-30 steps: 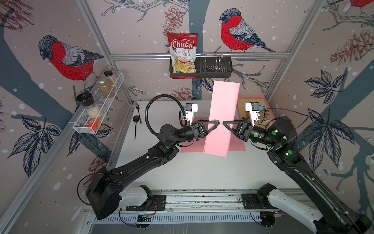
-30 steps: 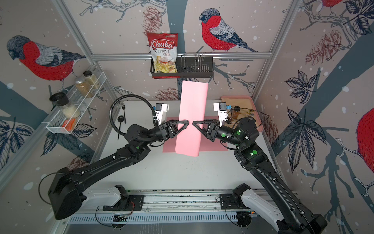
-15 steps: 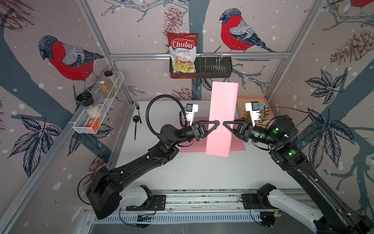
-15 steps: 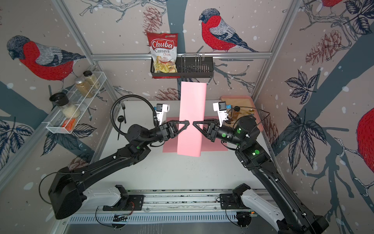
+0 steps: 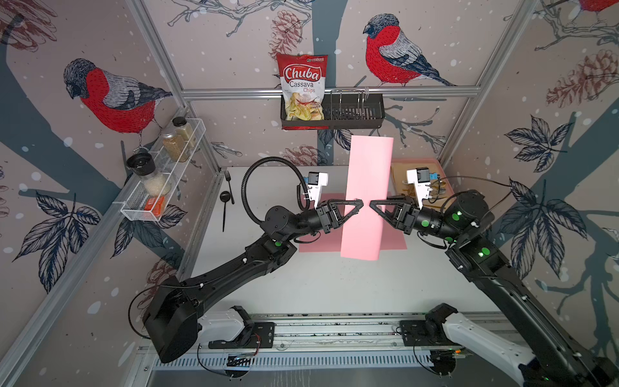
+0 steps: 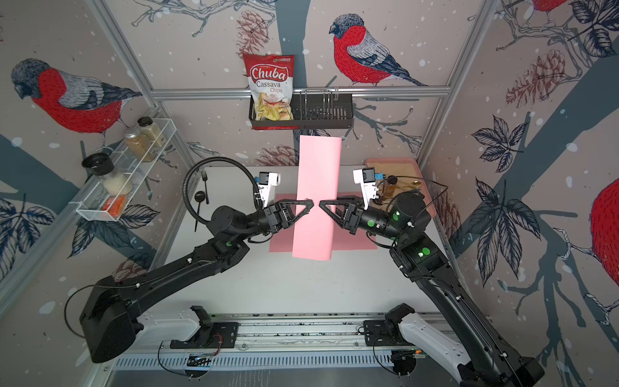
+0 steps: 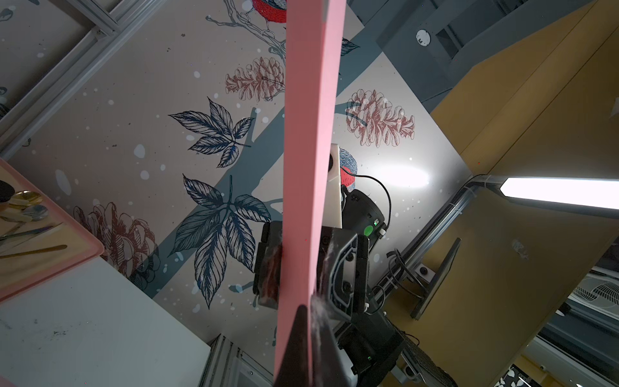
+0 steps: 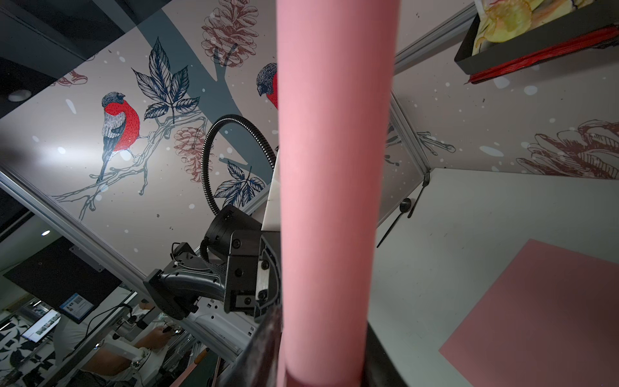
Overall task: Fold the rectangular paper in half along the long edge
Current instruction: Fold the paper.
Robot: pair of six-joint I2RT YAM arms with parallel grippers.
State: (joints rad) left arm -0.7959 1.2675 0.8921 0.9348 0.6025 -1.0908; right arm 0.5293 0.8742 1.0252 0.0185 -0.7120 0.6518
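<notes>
The pink paper (image 5: 367,174) is off the table (image 5: 301,288), held upright in the air between the two arms. It is bent over lengthwise into a soft, rounded loop rather than a flat crease. In the right wrist view it shows as a thick rounded column (image 8: 335,167).

The left gripper (image 5: 360,203) comes in from the paper's left side about halfway along its length. Its jaws are pinched tight on the paper, and the left wrist view shows the pink band (image 7: 308,134) running straight up out of its fingers (image 7: 296,348).

The right gripper (image 5: 372,205) faces it from the other side at the same height, the two tips almost meeting. Its jaws stand partly apart with the curved paper filling the gap between them. Whether they press on it or only bracket it I cannot tell, as the fingers are mostly hidden behind the paper.

Below the lifted paper, a second pink sheet (image 5: 315,242) lies flat on the table. The paper's lower end hangs over it in both top views.
</notes>
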